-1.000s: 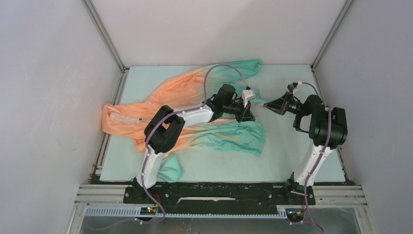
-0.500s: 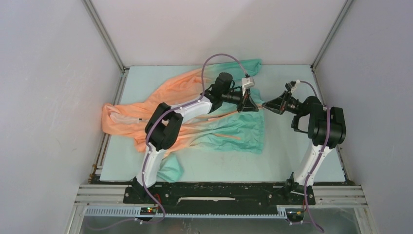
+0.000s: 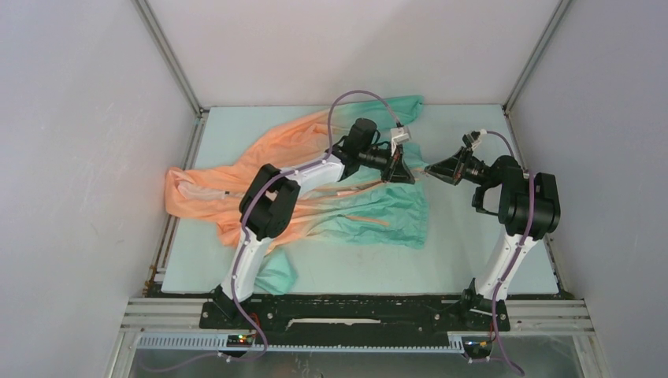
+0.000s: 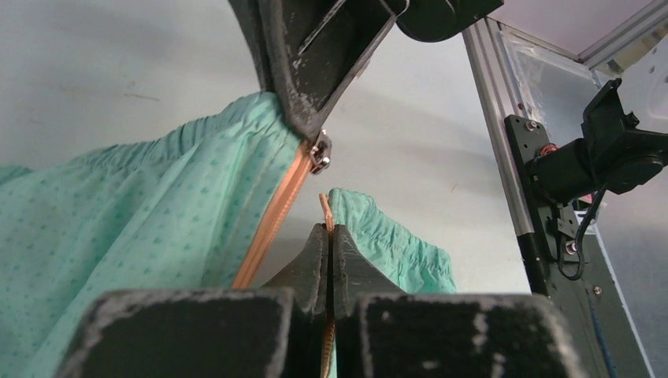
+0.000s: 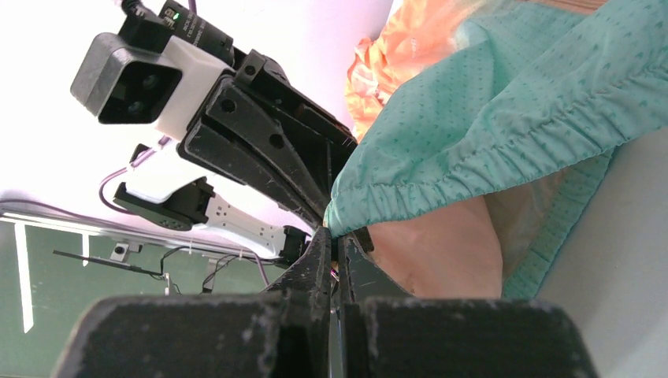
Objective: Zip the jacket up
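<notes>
Both jaws pinch the zipper (image 4: 272, 224) ends of the jacket (image 3: 276, 150) around 2 o'clock, probably so the halves can mate.

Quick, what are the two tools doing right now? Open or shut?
Left tool: shut, pinching the orange zipper tape of the jacket.
Right tool: shut, gripping the jacket at its teal hem.

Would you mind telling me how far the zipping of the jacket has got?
Done: both pincers grip the hem of the thin peach-to-teal jacket, the left pincer on the orange zipper tape end, the right pincer by the small metal slider. In hand: lining those ends up; they are apart. Left: joining them and the whole pull.
</notes>
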Motion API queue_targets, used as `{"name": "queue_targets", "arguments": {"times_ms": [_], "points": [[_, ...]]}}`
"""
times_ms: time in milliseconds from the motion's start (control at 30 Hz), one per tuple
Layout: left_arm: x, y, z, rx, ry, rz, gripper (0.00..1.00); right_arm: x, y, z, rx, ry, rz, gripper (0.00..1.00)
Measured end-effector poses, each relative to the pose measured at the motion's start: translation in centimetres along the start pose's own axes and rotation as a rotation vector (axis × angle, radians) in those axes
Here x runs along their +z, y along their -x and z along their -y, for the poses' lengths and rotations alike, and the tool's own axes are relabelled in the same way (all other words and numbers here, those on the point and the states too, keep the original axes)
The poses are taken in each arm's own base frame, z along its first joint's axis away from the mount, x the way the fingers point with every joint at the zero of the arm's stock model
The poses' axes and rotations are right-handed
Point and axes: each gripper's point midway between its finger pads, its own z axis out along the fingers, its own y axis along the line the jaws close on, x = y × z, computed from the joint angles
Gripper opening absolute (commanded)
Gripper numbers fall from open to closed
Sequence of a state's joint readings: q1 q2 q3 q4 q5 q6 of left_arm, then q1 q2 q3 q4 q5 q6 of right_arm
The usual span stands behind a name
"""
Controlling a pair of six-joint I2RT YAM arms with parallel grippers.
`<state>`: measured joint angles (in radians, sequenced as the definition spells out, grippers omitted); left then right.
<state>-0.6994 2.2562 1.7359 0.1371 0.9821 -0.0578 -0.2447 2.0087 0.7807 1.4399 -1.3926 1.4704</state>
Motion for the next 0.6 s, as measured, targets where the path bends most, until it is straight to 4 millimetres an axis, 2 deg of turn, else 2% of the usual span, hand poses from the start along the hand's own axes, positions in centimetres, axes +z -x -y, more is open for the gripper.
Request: {"name": "queue_targets", "arguments": {"times_ms": [233,600], "points": [[-0.6,0.1,-0.4,-0.042,-0.006,0.009,0.00,0.0,0.0,0.0,0.000,0.000,0.000,0.00],[-0.7,1.3,0.3,-0.042,-0.045,0.048,0.00,0.1,-0.1,0.0,-0.006,0.002,-0.004,0.00]]}}
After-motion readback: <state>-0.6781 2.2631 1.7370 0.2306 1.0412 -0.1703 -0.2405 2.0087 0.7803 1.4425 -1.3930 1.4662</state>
